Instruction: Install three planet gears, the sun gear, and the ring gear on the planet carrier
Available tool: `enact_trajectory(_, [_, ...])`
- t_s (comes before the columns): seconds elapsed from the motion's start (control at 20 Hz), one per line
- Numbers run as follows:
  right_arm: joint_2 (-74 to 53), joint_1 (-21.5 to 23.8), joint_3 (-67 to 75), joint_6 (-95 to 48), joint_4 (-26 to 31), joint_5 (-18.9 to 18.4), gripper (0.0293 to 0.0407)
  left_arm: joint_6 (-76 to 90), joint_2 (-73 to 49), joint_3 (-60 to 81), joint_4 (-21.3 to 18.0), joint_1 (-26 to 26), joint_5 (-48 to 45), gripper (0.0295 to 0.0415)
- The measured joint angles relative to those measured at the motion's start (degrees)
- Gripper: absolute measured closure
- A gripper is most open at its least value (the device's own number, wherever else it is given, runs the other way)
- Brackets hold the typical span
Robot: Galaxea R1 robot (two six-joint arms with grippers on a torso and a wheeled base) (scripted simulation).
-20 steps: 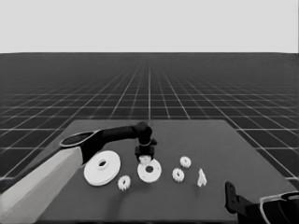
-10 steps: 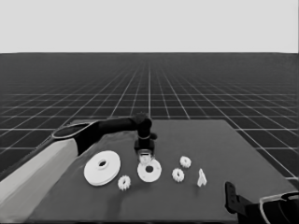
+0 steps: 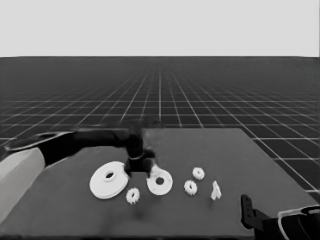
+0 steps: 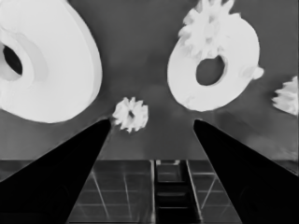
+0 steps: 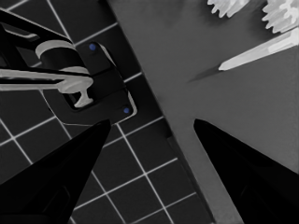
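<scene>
On the table (image 3: 260,150), nearest, one gear (image 3: 133,195) lies loose; behind, two gears (image 3: 190,187) beside a thin white piece (image 3: 216,190). The left gripper (image 3: 140,167), jaws wide and empty, hovers between larger round part (image 3: 108,179) and smaller round part (image 3: 159,182), which carries one gear (image 4: 209,26). Right gripper (image 5: 152,128) waits open at the corner.

The larger round part (image 3: 108,179) looks like smooth, matt white plastic with softly shaded rounded edges. The smaller round part (image 3: 160,182) has the same chalky white finish, as does the gear (image 4: 208,25) lying on its face at about twelve o'clock of its hole. The loose gear (image 3: 133,195) looks equally matt, with crisp teeth. The thin white piece (image 3: 216,190) is plain flat white. The table (image 3: 210,150) is a dull, even dark grey without gloss. The left gripper (image 4: 152,123) has flat matt black fingers.
</scene>
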Motion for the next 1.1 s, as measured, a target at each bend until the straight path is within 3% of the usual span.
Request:
enact_trajectory(0.15, [0.0, 0.0, 0.0, 0.0, 0.0, 0.0, 0.0315, -2.8, -6.0, 9.1, 0.9, 0.9, 0.7, 0.0326])
enact_trajectory(0.4, [0.0, 0.0, 0.0, 0.0, 0.0, 0.0, 0.0315, -3.3, -7.3, 11.1, 1.1, 1.0, 0.8, 0.0326])
enact_trajectory(0.45, [0.0, 0.0, 0.0, 0.0, 0.0, 0.0, 0.0315, -1.8, -6.9, 9.0, 6.8, 6.3, 0.2, 0.0326])
enact_trajectory(0.55, [0.0, 0.0, 0.0, 0.0, 0.0, 0.0, 0.0315, 0.5, -6.2, 5.7, 11.8, 11.9, -1.1, 0.0326])
enact_trajectory(0.9, [0.0, 0.0, 0.0, 0.0, 0.0, 0.0, 0.0315, 1.8, -5.6, 3.4, 14.1, 14.2, -2.2, 0.0326])
enact_trajectory(1.0, [0.0, 0.0, 0.0, 0.0, 0.0, 0.0, 0.0315, 1.9, -5.6, 3.4, 14.1, 14.2, -2.2, 0.0397])
enact_trajectory(1.1, [0.0, 0.0, 0.0, 0.0, 0.0, 0.0, 0.0315, 1.9, -5.6, 3.4, 14.1, 14.2, -2.2, 0.0398])
